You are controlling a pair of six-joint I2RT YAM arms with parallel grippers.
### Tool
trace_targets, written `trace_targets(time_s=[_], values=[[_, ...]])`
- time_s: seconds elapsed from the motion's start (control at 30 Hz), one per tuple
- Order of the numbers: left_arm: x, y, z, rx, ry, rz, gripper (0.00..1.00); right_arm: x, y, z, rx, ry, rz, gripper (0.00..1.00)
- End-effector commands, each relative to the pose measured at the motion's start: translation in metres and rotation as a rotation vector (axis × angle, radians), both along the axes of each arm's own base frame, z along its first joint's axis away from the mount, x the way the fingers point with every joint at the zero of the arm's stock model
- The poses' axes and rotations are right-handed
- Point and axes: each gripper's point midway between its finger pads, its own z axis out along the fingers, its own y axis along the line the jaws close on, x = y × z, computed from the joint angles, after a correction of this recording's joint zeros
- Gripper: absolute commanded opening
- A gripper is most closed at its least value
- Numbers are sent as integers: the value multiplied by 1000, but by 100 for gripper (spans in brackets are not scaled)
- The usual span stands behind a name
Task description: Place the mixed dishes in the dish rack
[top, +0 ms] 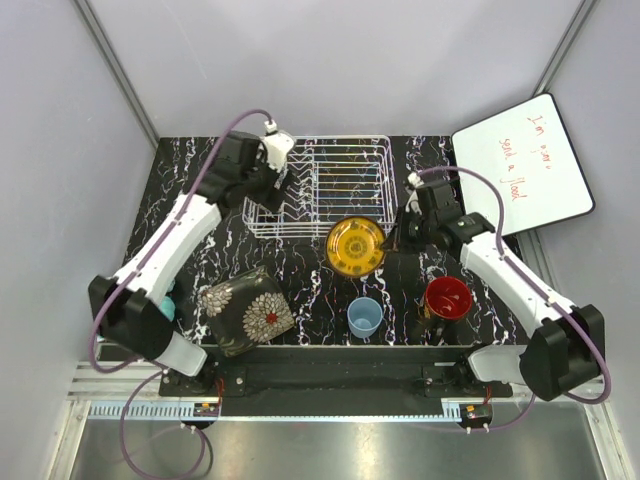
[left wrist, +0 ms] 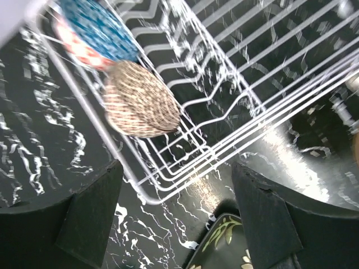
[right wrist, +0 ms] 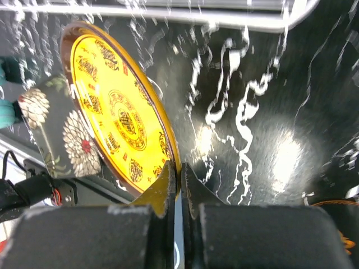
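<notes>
Counting what is loaded, I find two pieces in the dish rack point(top: 340, 160). In the left wrist view, the blue patterned bowl point(left wrist: 95, 28) and the beige patterned bowl point(left wrist: 140, 101) stand on edge among the tines. Both are just beyond my left gripper point(left wrist: 176, 174), toward its left-hand finger. That gripper carries nothing, and its fingers point(left wrist: 84, 218) are spread wide over the rack's near corner.

My right gripper point(right wrist: 179, 171) has its fingers pressed onto the rim of the yellow patterned plate point(right wrist: 112, 106). The plate is held nearly flat and reaches away from the fingertips to their left. The rack's rail runs across beyond the fingertips, apart from the plate, so I judge this piece is in hand but not yet slotted.

Five pieces sit on the table point(top: 310, 270). The dark square floral plate point(top: 245, 310) is well behind the left fingers, toward the arm bases. The light blue cup point(top: 365, 317) is behind the right fingers. The dark mug point(top: 447, 298) is close beside the right forearm. Two teal pieces are by the left arm base.

By my reckoning a quarter of the load is done, with one plate under way and five pieces untouched.
</notes>
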Motion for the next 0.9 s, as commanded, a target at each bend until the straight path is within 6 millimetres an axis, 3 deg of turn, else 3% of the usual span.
trace_targets(time_s=[0.0, 0.03, 0.1, 0.13, 0.17, 0.2, 0.23, 0.27, 0.3, 0.33, 0.37, 0.4, 0.43, 0.47, 0.6, 0.7, 0.87], values=[[-20, 2, 28, -110, -9, -3, 82, 24, -6, 53, -54, -153, 6, 0], [-21, 5, 28, -112, -8, 5, 82, 31, -4, 55, -61, -162, 7, 0], [-23, 15, 24, -134, 6, 35, 82, 56, 2, 83, -54, -260, -6, 0], [-22, 18, 24, -144, 7, 45, 82, 67, 7, 81, -70, -271, -3, 0], [-22, 22, 23, -160, 11, 54, 82, 81, 15, 101, -69, -336, 4, 0], [-18, 35, 19, -164, 18, 88, 82, 97, 14, 107, -120, -398, 3, 0], [-18, 38, 17, -186, 33, 87, 82, 112, 18, 98, -165, -403, 17, 0], [-13, 53, 14, -201, 48, 131, 82, 128, 20, 117, -241, -496, 27, 0], [-13, 60, 12, -215, 61, 147, 82, 140, 24, 123, -286, -546, 36, 0], [-14, 62, 9, -245, 89, 144, 82, 153, 28, 114, -351, -564, 53, 0], [-11, 77, 6, -258, 99, 178, 81, 165, 26, 124, -449, -638, 67, 0], [-11, 83, 3, -266, 111, 191, 81, 171, 40, 131, -465, -698, 84, 0], [-12, 87, 0, -281, 123, 194, 81, 179, 45, 125, -496, -713, 99, 0], [-11, 98, -4, -283, 130, 220, 81, 189, 48, 135, -525, -778, 99, 0], [-13, 107, -19, -282, 163, 235, 80, 196, 78, 132, -560, -895, 186, 0], [-12, 119, -31, -273, 180, 262, 80, 199, 88, 127, -606, -933, 236, 0], [-4, 123, -45, -282, 203, 277, 80, 204, 108, 116, -653, -956, 307, 0]])
